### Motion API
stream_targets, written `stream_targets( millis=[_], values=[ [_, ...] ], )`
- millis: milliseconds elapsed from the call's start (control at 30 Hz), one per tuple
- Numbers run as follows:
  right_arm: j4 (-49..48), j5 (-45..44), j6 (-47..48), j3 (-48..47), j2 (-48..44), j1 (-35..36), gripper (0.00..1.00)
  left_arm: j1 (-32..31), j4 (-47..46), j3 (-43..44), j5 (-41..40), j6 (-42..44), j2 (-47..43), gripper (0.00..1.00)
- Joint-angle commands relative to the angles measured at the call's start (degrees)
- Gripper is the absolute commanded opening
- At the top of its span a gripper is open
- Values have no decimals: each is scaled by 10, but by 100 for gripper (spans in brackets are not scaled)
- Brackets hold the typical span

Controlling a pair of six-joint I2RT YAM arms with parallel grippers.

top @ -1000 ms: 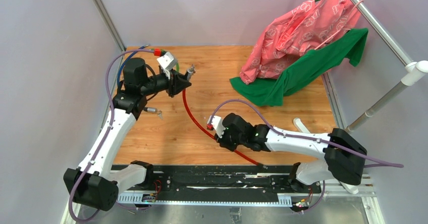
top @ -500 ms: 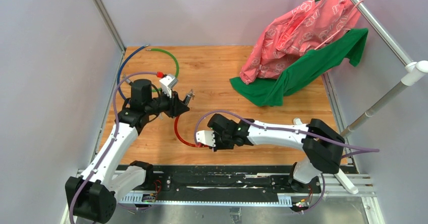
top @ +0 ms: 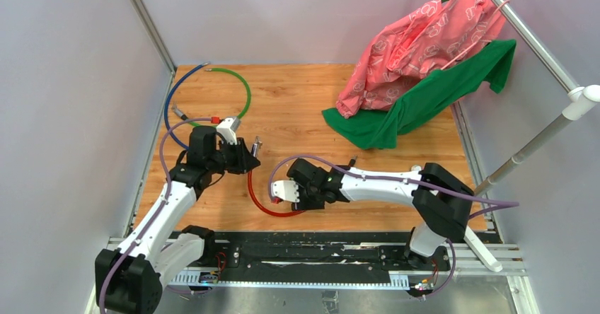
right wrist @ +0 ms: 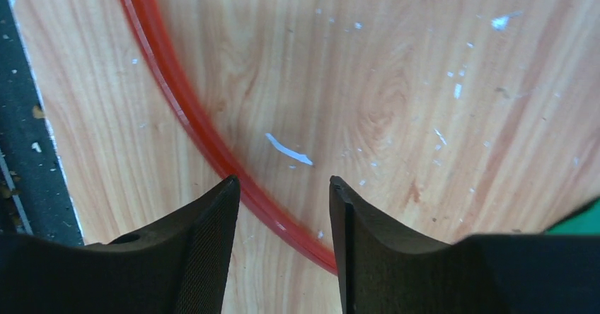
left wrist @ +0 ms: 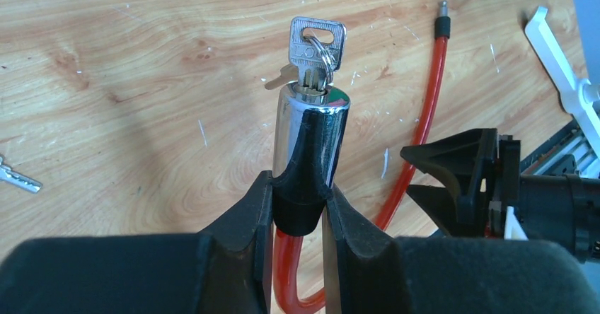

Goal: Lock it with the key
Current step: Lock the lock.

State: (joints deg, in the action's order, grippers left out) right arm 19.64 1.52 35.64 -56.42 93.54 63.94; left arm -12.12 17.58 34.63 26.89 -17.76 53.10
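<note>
My left gripper (left wrist: 301,187) is shut on the black collar of the red cable lock's silver cylinder (left wrist: 311,134), holding it upright. The key (left wrist: 316,45), on a small ring, sits in the cylinder's top. In the top view the same gripper (top: 247,157) is left of centre. The red cable (top: 258,201) loops toward the near edge. Its free pin end (left wrist: 443,10) lies on the wood. My right gripper (right wrist: 284,183) is open just above the cable (right wrist: 184,109), with nothing between its fingers; from above it (top: 283,192) is close to the loop.
A green cable (top: 244,88) and a blue cable (top: 170,102) lie at the back left. Pink and green clothes (top: 417,59) are heaped at the back right. A loose key (left wrist: 18,178) lies on the wood. A white part (top: 417,169) sits near the right arm.
My left arm has drawn the lock cylinder back toward the near side. My right gripper stayed close to the red cable and its jaws opened off it.
</note>
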Motion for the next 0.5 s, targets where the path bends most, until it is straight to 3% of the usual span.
stream_targets(
  millis=[0,133,233,333,367,467],
  values=[
    [-15,-45,-47,-16,-53,-10,54,-1,-20,0,-13,-24,-10,0],
    [-51,-28,-160,-11,-150,-30,65,-1,-37,-16,-18,-39,-11,0],
    [-79,-101,-312,-11,-194,-72,71,-1,-58,-33,-16,-58,-18,0],
    [65,-261,-517,-55,-192,-110,71,-1,-63,-39,-10,-58,-23,0],
    [153,-322,-609,-65,-189,-125,71,-1,-61,-39,-13,-58,-23,0],
    [234,-317,-720,-23,-193,-189,72,-1,-66,-42,-9,-57,-24,0]
  ],
)
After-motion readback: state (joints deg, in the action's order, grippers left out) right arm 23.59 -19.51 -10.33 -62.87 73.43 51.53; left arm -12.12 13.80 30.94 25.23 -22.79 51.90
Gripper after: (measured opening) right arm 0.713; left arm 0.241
